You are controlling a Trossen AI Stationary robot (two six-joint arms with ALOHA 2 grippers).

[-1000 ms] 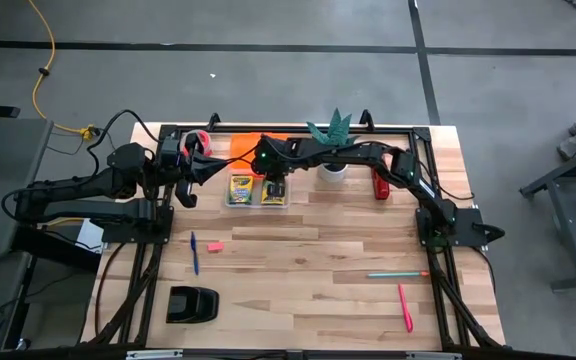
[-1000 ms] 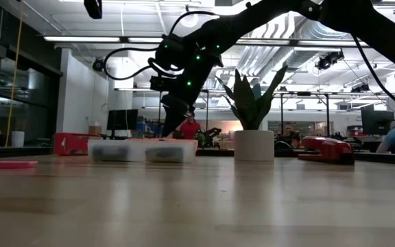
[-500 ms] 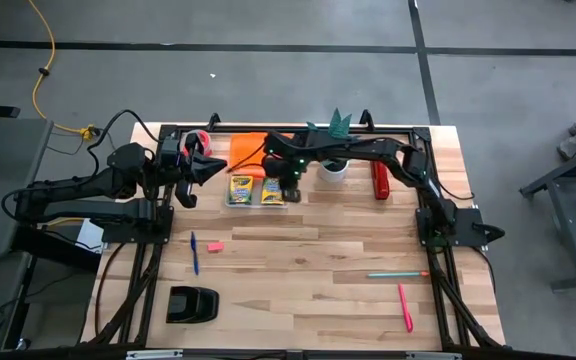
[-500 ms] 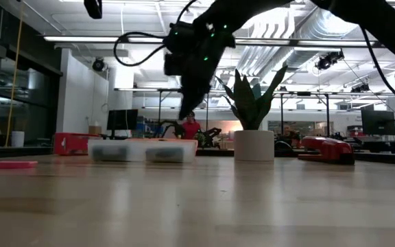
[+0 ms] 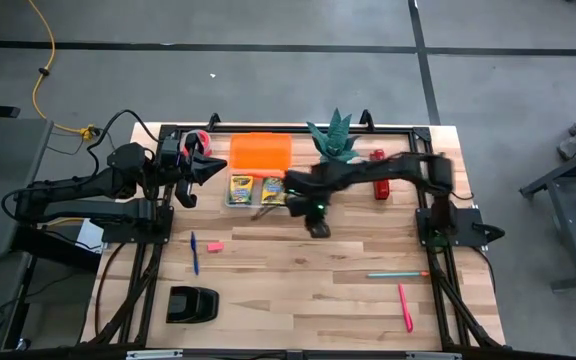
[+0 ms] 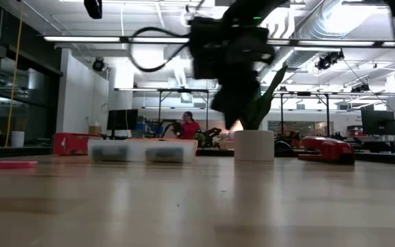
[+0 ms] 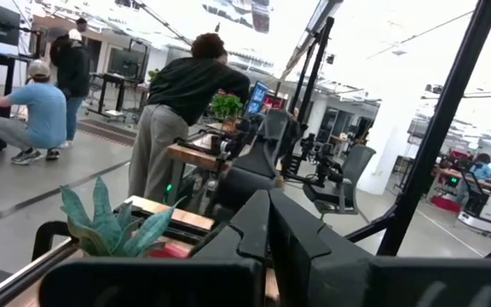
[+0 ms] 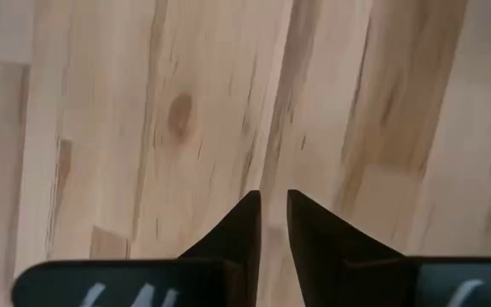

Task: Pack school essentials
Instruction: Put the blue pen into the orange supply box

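Observation:
Two yellow-and-green crayon boxes [image 5: 255,189] lie side by side in a clear tray [image 5: 230,203] [image 6: 142,149] at the table's far middle. On the wood lie a blue pen [image 5: 195,252], a pink eraser [image 5: 215,246] [image 6: 11,165], a teal pen [image 5: 398,274] and a pink pen [image 5: 405,307]. My right gripper [image 5: 318,226] [image 8: 272,205] hangs slightly open above bare wood, right of and nearer than the tray. My left gripper [image 5: 194,170] [image 7: 268,205] waits shut, in the air left of the tray.
An orange lid [image 5: 261,152] lies beyond the tray. A potted plant [image 5: 333,140] [image 6: 254,144] and a red object [image 5: 378,186] [image 6: 328,149] stand at the far right, red tape [image 5: 199,139] at the far left, a black holder [image 5: 191,303] near left. People stand beyond the table.
My right gripper has moved away from the tray's right crayon box and swung toward the table's right and near edge, out over bare wood. Both crayon boxes now show uncovered in the tray.

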